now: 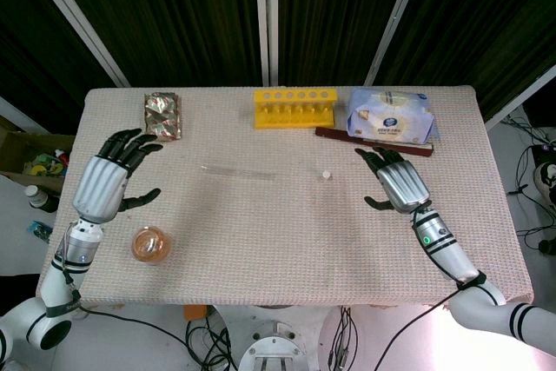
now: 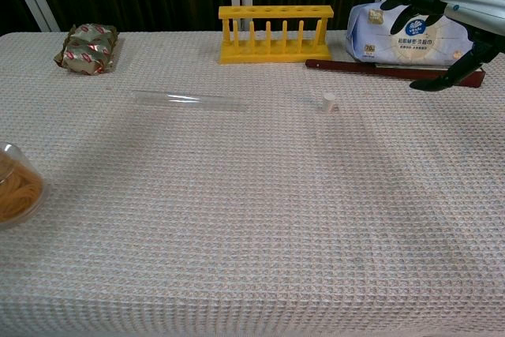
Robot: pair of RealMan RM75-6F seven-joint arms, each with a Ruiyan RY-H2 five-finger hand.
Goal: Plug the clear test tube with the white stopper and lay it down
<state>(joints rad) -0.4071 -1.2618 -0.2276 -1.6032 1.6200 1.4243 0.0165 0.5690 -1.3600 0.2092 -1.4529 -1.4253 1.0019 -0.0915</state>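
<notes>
The clear test tube (image 1: 236, 171) (image 2: 188, 101) lies flat on the table cloth, left of centre. The small white stopper (image 1: 327, 175) (image 2: 329, 102) stands alone on the cloth to its right. My left hand (image 1: 111, 175) hovers at the left side, fingers spread, holding nothing; the chest view does not show it. My right hand (image 1: 395, 180) (image 2: 450, 17) hovers right of the stopper, fingers spread and empty, a short way from it.
A yellow test tube rack (image 1: 294, 108) (image 2: 274, 33) stands at the back centre. Beside it lie a tissue pack (image 1: 391, 116) (image 2: 410, 35) and a dark red bar (image 2: 371, 68). A foil packet (image 1: 162, 115) (image 2: 87, 46) sits back left, a clear cup of orange bands (image 1: 150, 244) (image 2: 16, 183) front left.
</notes>
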